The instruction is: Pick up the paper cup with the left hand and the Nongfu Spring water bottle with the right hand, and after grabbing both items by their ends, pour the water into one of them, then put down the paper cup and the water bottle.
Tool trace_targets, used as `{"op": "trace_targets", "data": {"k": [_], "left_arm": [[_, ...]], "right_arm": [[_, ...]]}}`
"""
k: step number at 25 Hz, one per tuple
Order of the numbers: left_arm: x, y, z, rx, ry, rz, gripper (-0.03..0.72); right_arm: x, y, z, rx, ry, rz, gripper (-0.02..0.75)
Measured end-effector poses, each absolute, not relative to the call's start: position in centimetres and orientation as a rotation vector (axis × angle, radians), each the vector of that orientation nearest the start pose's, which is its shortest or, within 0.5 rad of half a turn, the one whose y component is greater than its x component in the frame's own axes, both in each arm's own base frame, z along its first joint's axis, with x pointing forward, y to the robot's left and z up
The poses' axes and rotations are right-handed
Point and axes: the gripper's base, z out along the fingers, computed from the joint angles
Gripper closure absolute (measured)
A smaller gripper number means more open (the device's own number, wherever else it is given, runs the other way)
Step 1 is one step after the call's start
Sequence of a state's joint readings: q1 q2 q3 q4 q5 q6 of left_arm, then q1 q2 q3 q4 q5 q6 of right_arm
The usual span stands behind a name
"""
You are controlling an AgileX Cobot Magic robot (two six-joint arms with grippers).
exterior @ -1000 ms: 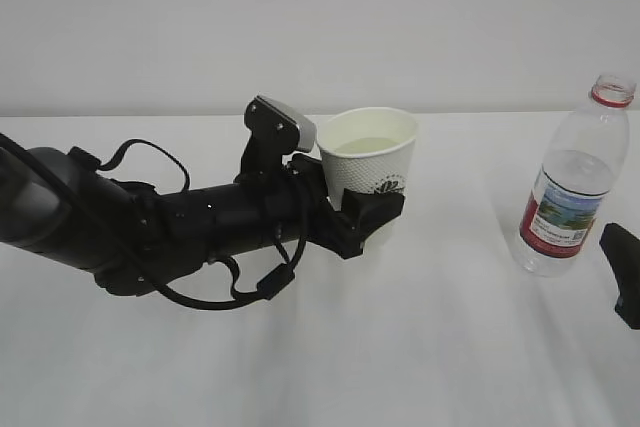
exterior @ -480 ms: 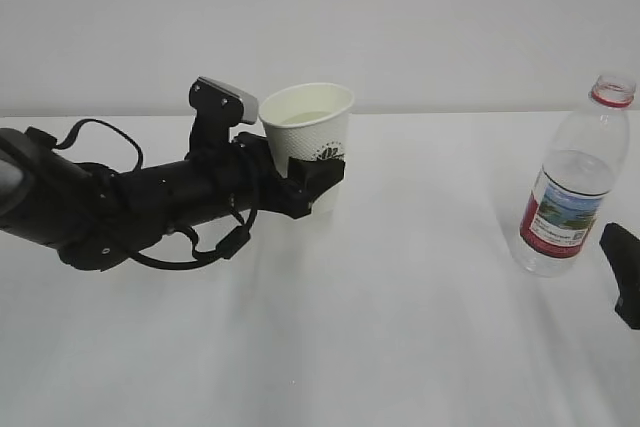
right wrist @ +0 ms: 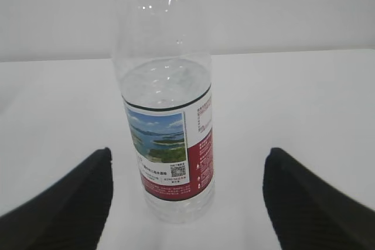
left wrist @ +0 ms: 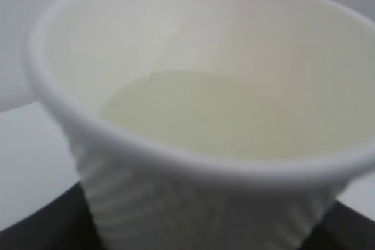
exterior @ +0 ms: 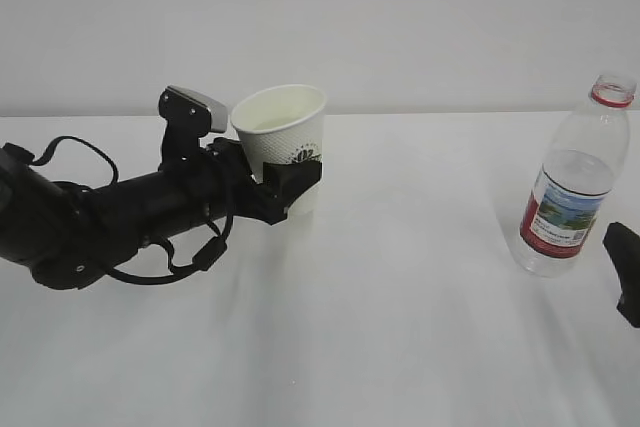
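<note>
While it carries water (left wrist: pixel 228 115), the paper cup (exterior: pixel 283 137) is thin-walled and easily crushed, so a gentle hold low on its ribbed side suits it; the left tool (exterior: pixel 285 187) clasps it there, upright, above the worktop (exterior: pixel 400 327) towards the back left. Since a second ago it has travelled leftward. By the right edge, the Nongfu Spring water bottle (right wrist: pixel 167 115) stands untouched in front of the spread fingers (right wrist: pixel 64 197) of the released right tool (right wrist: pixel 187 203), unchanged.
</note>
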State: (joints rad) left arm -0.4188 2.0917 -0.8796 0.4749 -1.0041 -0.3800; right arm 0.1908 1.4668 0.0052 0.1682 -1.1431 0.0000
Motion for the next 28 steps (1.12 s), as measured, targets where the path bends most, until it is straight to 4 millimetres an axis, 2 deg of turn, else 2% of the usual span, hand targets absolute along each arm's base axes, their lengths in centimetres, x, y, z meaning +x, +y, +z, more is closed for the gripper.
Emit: {"op": "trace_targets", "data": {"k": [7,20,28], "left_arm": [[34.0,-17.1,11.3,0.468,1.719,-0.686,0.17],[35.1,-12.3,10.9,0.312,1.734,-0.576,0.171],[35.5,-11.3,10.9,0.329,1.724,-0.516,0.171]], "right_arm": [[16.4,1.7,14.3,0.002,1.815,0.044,0.136],[16.4,1.7,14.4,0.007,1.813,0.042,0.14],[16.4,1.7,14.4,-0.009,1.813,0.03,0.143]]}}
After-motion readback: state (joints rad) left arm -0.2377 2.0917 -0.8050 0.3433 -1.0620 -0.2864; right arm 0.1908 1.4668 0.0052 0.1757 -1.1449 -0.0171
